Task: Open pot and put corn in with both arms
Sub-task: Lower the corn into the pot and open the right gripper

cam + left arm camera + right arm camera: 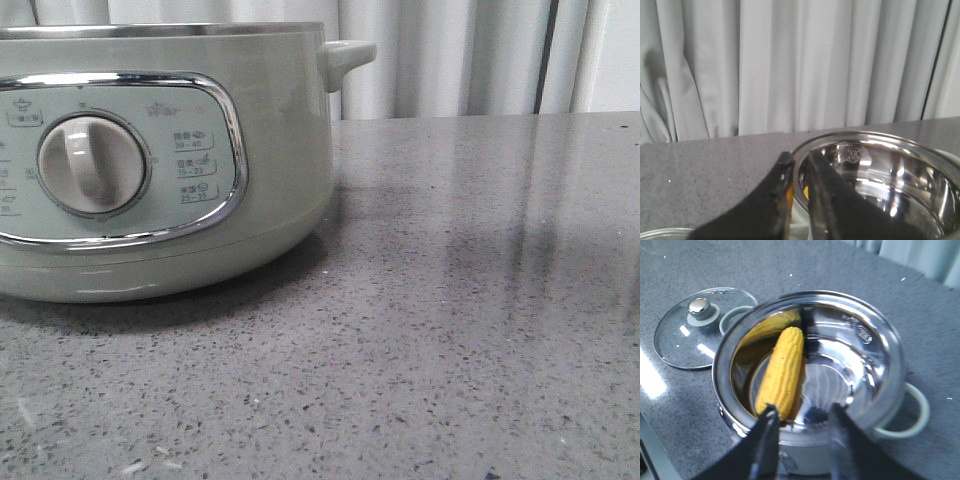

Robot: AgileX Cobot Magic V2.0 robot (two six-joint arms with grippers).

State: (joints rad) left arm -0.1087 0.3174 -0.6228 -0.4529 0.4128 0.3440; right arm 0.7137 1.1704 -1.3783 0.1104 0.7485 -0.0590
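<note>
Inside the pot (810,375) lay the corn (782,372), the glass lid (700,327) off beside it (both steps apparently done). Above, the right gripper (801,435) hung released; the left gripper (800,195) was nearly closed, empty. Only withdrawal remained.

Even, cool daylight. In your front view the pot (150,170) sits sharply focused and drops a shadow on the countertop (450,380) toward 4 o'clock; pale vertical streaks reflect near 3 o'clock. Left wrist view: fingers (775,205) dark, blurred. Right wrist view: glare on the steel bowl, mirrored corn (782,372), highlights on the glass lid (690,335).
</note>
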